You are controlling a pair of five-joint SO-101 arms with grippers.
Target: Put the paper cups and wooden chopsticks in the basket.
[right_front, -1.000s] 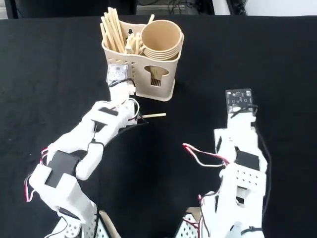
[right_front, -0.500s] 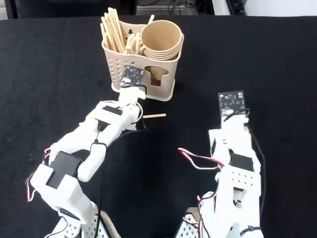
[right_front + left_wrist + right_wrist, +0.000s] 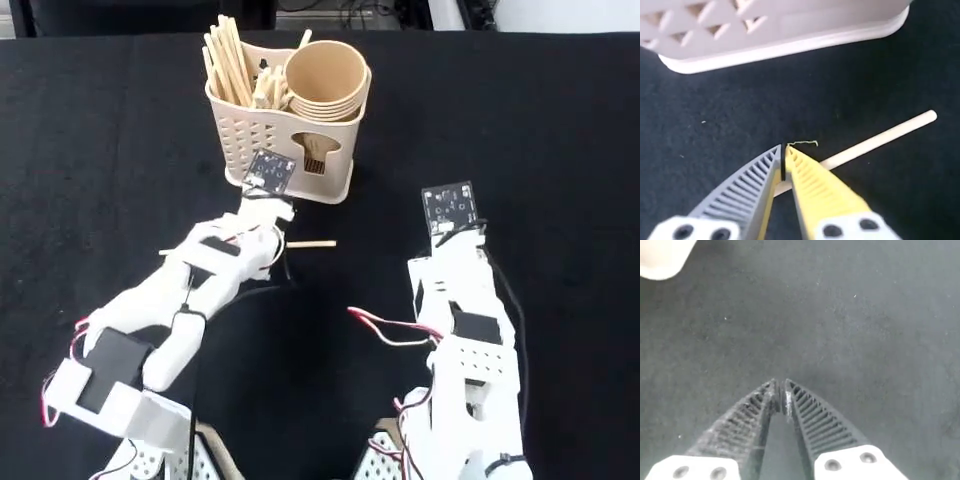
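Note:
A cream basket [image 3: 245, 140] at the back of the black table holds a stack of paper cups [image 3: 325, 75] and several wooden chopsticks [image 3: 228, 60]. One loose chopstick [image 3: 312, 243] lies flat on the table just in front of the basket. In the left wrist view my left gripper [image 3: 784, 150] is shut, tips together directly over this chopstick [image 3: 880, 140], which passes under the yellow finger [image 3: 812, 185]. The basket's base [image 3: 790, 45] is close beyond. My right gripper [image 3: 780, 390] is shut over bare cloth, with nothing in it, right of the basket.
The left arm [image 3: 200, 275] stretches from the front left toward the basket. The right arm [image 3: 460, 320] stands at the front right. A pale corner [image 3: 660, 257] of the basket edges into the right wrist view. Black cloth [image 3: 520, 130] covers the table.
The left wrist turned in front of the basket and the loose chopstick shifted slightly toward the front. The right arm crept left and forward.

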